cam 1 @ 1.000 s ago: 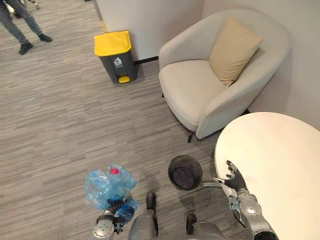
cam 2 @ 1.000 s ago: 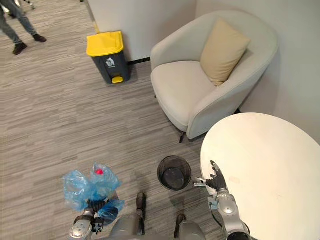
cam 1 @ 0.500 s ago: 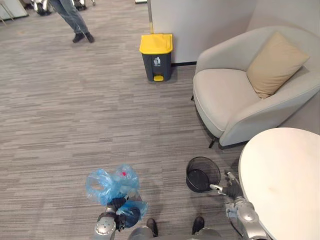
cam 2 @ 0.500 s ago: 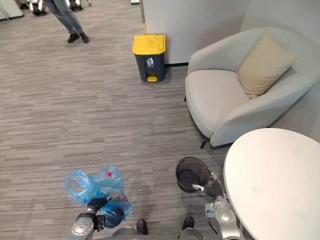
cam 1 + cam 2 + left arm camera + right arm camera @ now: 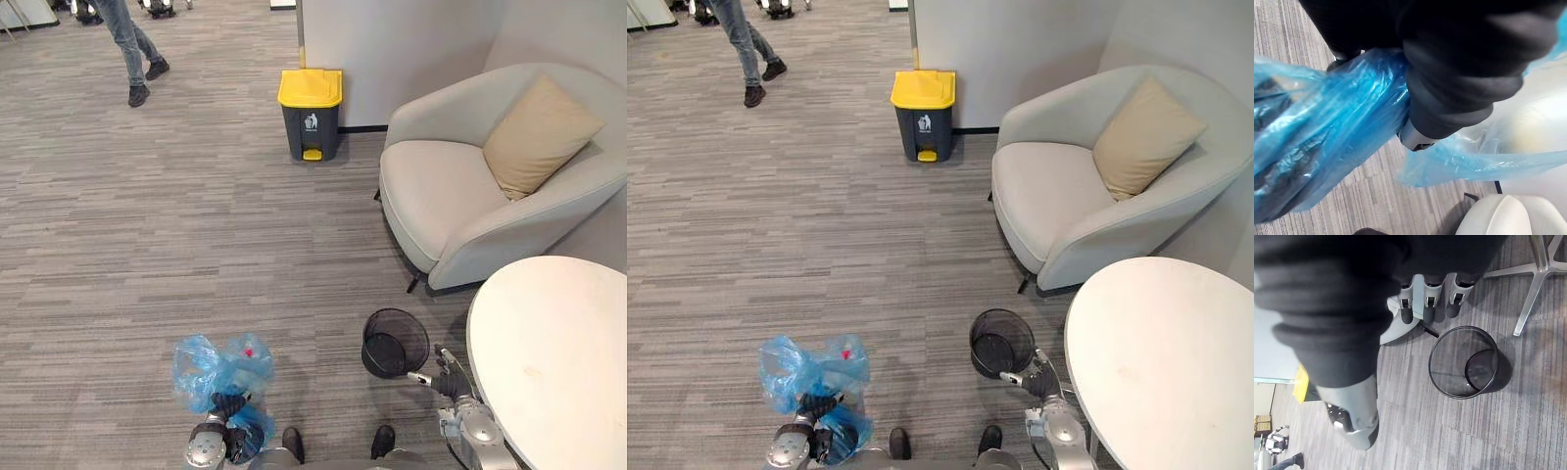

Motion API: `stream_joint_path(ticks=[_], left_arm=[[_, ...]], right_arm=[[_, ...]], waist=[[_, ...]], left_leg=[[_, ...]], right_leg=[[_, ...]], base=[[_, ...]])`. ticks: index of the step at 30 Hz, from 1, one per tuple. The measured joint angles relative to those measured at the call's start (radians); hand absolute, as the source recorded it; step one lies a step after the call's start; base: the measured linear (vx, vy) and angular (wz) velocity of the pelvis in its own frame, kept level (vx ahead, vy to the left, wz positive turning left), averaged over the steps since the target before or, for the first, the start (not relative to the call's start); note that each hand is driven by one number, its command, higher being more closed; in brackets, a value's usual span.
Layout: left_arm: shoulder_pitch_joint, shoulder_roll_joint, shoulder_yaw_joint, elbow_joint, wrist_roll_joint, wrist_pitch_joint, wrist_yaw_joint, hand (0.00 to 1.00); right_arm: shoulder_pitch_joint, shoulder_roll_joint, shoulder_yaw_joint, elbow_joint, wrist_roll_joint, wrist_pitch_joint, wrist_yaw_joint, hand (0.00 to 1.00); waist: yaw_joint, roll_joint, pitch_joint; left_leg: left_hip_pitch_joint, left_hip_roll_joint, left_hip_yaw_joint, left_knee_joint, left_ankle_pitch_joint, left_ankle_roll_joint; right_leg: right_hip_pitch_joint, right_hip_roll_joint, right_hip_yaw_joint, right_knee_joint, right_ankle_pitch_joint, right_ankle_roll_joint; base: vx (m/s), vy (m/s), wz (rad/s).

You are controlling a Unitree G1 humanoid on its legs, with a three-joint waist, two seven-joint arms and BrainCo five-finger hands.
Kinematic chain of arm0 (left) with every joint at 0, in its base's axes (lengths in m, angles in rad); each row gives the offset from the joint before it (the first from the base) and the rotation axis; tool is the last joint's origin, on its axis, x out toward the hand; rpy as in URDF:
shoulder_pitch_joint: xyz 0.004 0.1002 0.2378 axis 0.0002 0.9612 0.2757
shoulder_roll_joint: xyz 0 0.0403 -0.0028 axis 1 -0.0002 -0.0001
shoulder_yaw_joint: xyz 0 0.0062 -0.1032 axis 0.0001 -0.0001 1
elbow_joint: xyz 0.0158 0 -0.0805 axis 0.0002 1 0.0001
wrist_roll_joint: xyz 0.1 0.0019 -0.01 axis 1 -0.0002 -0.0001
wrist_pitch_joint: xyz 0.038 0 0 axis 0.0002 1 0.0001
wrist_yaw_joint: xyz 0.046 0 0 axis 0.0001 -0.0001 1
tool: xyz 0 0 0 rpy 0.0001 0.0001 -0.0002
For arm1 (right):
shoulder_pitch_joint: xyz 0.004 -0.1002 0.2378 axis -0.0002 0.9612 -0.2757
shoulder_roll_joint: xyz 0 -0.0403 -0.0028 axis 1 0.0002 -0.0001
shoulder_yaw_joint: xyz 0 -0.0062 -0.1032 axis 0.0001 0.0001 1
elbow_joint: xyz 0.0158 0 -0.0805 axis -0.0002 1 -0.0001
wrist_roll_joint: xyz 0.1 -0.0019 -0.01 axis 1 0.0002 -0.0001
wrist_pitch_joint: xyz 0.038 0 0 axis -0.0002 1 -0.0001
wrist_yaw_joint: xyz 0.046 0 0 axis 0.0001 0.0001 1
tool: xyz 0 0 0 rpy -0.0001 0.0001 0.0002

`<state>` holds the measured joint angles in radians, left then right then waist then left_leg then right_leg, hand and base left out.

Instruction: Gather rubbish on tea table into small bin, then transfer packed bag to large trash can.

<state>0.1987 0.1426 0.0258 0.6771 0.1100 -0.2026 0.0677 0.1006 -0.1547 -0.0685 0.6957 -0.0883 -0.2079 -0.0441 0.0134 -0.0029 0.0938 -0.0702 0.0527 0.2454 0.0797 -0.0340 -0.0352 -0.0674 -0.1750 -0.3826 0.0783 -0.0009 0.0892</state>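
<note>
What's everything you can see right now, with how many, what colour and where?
Blue plastic rubbish bag: one, translucent blue with something red inside, lower left, held by the robot.
Small black mesh bin: one, black, on the floor beside the table.
Dark grey trash can with a yellow lid: one, far side, against the wall.
Round white tea table: one, white, lower right.
Cream armchair: one, beyond the table.
Tan cushion: one, leaning on the armchair's back.
Person: one, legs in jeans and dark shoes, far left.
Left hand: shut on the bag's neck.
Right hand: open, between bin and table.
</note>
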Motion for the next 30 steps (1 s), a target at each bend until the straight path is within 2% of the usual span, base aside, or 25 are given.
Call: stream_joint_path(ticks=[1, 2, 4, 6, 7, 8, 9, 10, 12, 13, 15, 16, 17, 18, 19, 20, 21, 23, 25, 28, 29, 30], left_arm=[[0.004, 0.000, 0.004, -0.001, 0.000, 0.000, 0.000, 1.00], [0.005, 0.001, 0.005, -0.001, 0.000, 0.000, 0.000, 1.00], [0.008, 0.002, 0.004, -0.002, -0.001, 0.000, 0.000, 1.00], [0.012, 0.006, 0.004, -0.019, -0.001, 0.000, 0.000, 1.00], [0.011, 0.020, 0.004, -0.045, -0.001, 0.000, 0.000, 1.00], [0.009, 0.027, 0.005, -0.053, -0.001, 0.000, 0.001, 1.00], [0.006, 0.036, 0.008, -0.058, -0.002, 0.000, 0.002, 1.00], [-0.006, 0.041, 0.012, -0.061, -0.006, 0.001, 0.006, 1.00], [-0.028, 0.051, 0.014, -0.061, -0.011, 0.001, 0.008, 1.00], [-0.041, 0.052, 0.015, -0.061, -0.019, 0.001, 0.009, 1.00], [-0.040, 0.057, 0.013, -0.061, -0.019, 0.000, 0.008, 1.00], [-0.048, 0.044, 0.014, -0.054, -0.018, 0.003, 0.008, 1.00], [-0.040, 0.037, 0.013, -0.065, -0.018, 0.000, 0.006, 1.00], [-0.043, 0.035, 0.013, -0.069, -0.018, 0.000, 0.005, 1.00], [-0.047, 0.029, 0.017, -0.077, -0.018, 0.001, 0.002, 1.00], [-0.045, 0.023, 0.021, -0.081, -0.018, 0.001, 0.001, 1.00], [-0.039, 0.017, 0.024, -0.084, -0.018, 0.001, 0.000, 1.00], [-0.019, 0.012, 0.023, -0.089, -0.018, 0.001, -0.001, 1.00], [-0.024, -0.003, 0.023, -0.088, -0.018, 0.001, -0.001, 1.00], [-0.037, -0.010, 0.023, -0.086, -0.018, 0.001, -0.003, 1.00], [-0.039, -0.011, 0.022, -0.086, -0.017, 0.001, -0.003, 1.00], [-0.047, -0.016, 0.020, -0.085, -0.017, 0.001, -0.003, 1.00]], right_arm=[[0.000, 0.000, 0.008, 0.003, 0.000, 0.000, 0.000, 0.00], [0.000, 0.001, 0.010, 0.006, 0.000, 0.000, 0.000, 0.00], [0.003, 0.011, 0.012, 0.007, -0.001, 0.001, 0.000, 0.00], [0.005, 0.012, 0.020, 0.007, -0.001, 0.004, 0.000, 0.00], [0.005, 0.017, 0.030, 0.007, -0.001, 0.010, 0.001, 0.00], [0.007, 0.021, 0.033, 0.007, -0.001, 0.012, 0.001, 0.00], [0.008, 0.027, 0.039, 0.010, -0.001, 0.016, 0.002, 0.00], [0.002, 0.028, 0.048, 0.010, 0.000, 0.017, 0.003, 0.00], [0.000, 0.025, 0.047, 0.010, 0.001, 0.017, 0.001, 0.00], [0.001, 0.020, 0.048, 0.010, 0.001, 0.017, 0.001, 0.00], [0.012, 0.019, 0.046, 0.009, 0.001, 0.018, 0.001, 0.00], [0.020, 0.007, 0.037, 0.011, 0.003, 0.020, 0.002, 0.00], [0.030, 0.004, 0.018, 0.003, 0.004, 0.020, 0.001, 0.00], [0.034, 0.004, 0.008, 0.003, 0.005, 0.020, 0.001, 0.00], [0.034, 0.004, -0.004, -0.003, 0.007, 0.021, 0.001, 0.00], [0.040, 0.004, -0.005, -0.012, 0.008, 0.021, 0.001, 0.00], [0.045, 0.007, -0.004, -0.029, 0.008, 0.021, 0.001, 0.00], [0.051, 0.013, -0.004, -0.051, 0.010, 0.019, 0.000, 0.00], [0.027, 0.014, -0.016, -0.054, 0.014, 0.015, -0.001, 0.00], [0.001, 0.022, -0.041, -0.029, 0.017, 0.019, -0.003, 0.00], [0.002, 0.024, -0.042, -0.027, 0.017, 0.019, -0.005, 0.00], [0.004, 0.025, -0.055, -0.012, 0.017, 0.019, -0.011, 0.00]], waist=[[0.000, -0.005, 0.001], [0.000, -0.007, 0.001], [-0.002, -0.019, 0.006], [-0.007, -0.017, 0.011], [-0.015, -0.027, 0.022], [-0.025, -0.029, 0.026], [-0.030, -0.018, 0.033], [-0.029, -0.018, 0.034], [-0.033, -0.016, 0.041], [-0.047, -0.020, 0.051], [-0.057, -0.038, 0.047], [-0.061, -0.029, 0.047], [-0.060, 0.005, 0.036], [-0.061, 0.017, 0.042], [-0.061, 0.035, 0.049], [-0.058, 0.042, 0.051], [-0.053, 0.042, 0.053], [-0.050, 0.031, 0.052], [-0.049, 0.021, 0.052], [-0.042, 0.006, 0.063], [-0.040, 0.003, 0.066], [-0.036, -0.001, 0.069]], left_leg=[[-0.018, -0.004, 0.000, 0.052, -0.035, 0.003], [-0.024, -0.006, -0.002, 0.075, -0.050, 0.004], [-0.027, -0.030, -0.030, 0.151, -0.106, 0.012], [-0.016, -0.045, -0.059, 0.167, -0.133, 0.026], [0.006, -0.058, -0.088, 0.168, -0.142, 0.037], [0.017, -0.059, -0.105, 0.172, -0.149, 0.042], [0.022, -0.048, -0.119, 0.184, -0.157, 0.050], [0.029, -0.031, -0.141, 0.184, -0.170, 0.051], [0.041, -0.019, -0.170, 0.173, -0.174, 0.045], [0.072, -0.019, -0.193, 0.160, -0.184, 0.026], [0.095, -0.036, -0.210, 0.165, -0.206, -0.007], [0.112, -0.022, -0.228, 0.180, -0.232, -0.028], [0.116, 0.007, -0.219, 0.201, -0.242, -0.046], [0.105, 0.023, -0.213, 0.235, -0.247, -0.055], [0.065, 0.055, -0.202, 0.350, -0.251, -0.073], [0.040, 0.078, -0.181, 0.435, -0.242, -0.088], [-0.001, 0.118, -0.140, 0.575, -0.218, -0.120], [-0.033, 0.174, -0.066, 0.721, -0.243, -0.092], [-0.090, 0.200, 0.004, 0.709, -0.271, -0.043], [-0.160, 0.170, 0.003, 0.565, -0.279, -0.030], [-0.172, 0.162, -0.001, 0.520, -0.275, -0.035], [-0.189, 0.137, -0.026, 0.402, -0.238, -0.057]], right_leg=[[-0.032, -0.027, 0.005, 0.093, -0.049, 0.018], [-0.043, -0.040, 0.006, 0.132, -0.070, 0.025], [-0.076, -0.099, 0.039, 0.296, -0.123, 0.041], [-0.110, -0.119, 0.105, 0.417, -0.124, 0.043], [-0.150, -0.132, 0.166, 0.539, -0.114, 0.027], [-0.172, -0.130, 0.190, 0.591, -0.103, 0.010], [-0.190, -0.101, 0.228, 0.616, -0.163, 0.024], [-0.227, -0.035, 0.251, 0.607, -0.218, 0.011], [-0.262, 0.014, 0.244, 0.565, -0.225, -0.003], [-0.275, 0.054, 0.241, 0.469, -0.218, -0.009], [-0.258, 0.069, 0.255, 0.341, -0.152, -0.044], [-0.240, 0.076, 0.241, 0.363, -0.106, -0.086], [-0.220, 0.100, 0.221, 0.344, -0.133, -0.098], [-0.208, 0.112, 0.212, 0.334, -0.138, -0.104], [-0.171, 0.133, 0.197, 0.305, -0.145, -0.115], [-0.140, 0.148, 0.194, 0.282, -0.148, -0.122], [-0.078, 0.169, 0.195, 0.242, -0.152, -0.132], [0.005, 0.189, 0.214, 0.192, -0.156, -0.143], [0.054, 0.187, 0.254, 0.143, -0.153, -0.145], [0.088, 0.152, 0.309, 0.105, -0.148, -0.136], [0.095, 0.141, 0.317, 0.099, -0.148, -0.132], [0.110, 0.118, 0.332, 0.087, -0.153, -0.104]], base=[[0.07, 0.065, 0.10], [0.12, 0.062, 0.18], [0.15, 0.058, 0.23], [0.18, 0.131, 0.44], [0.22, 0.119, 0.62], [0.17, 0.035, 0.61], [0.26, -0.021, 0.54], [0.22, -0.051, 0.48], [0.23, -0.094, 0.54], [0.33, -0.165, 0.66], [0.33, -0.180, 0.51], [0.36, -0.168, 0.40], [0.37, -0.163, 0.36], [0.38, -0.156, 0.16], [0.36, -0.176, 0.10], [0.36, -0.174, 0.04], [0.37, -0.138, -0.09], [0.34, -0.078, -0.35], [0.33, -0.015, -0.48], [0.24, 0.163, -0.49], [0.21, 0.241, -0.49], [0.22, 0.290, -0.41]])
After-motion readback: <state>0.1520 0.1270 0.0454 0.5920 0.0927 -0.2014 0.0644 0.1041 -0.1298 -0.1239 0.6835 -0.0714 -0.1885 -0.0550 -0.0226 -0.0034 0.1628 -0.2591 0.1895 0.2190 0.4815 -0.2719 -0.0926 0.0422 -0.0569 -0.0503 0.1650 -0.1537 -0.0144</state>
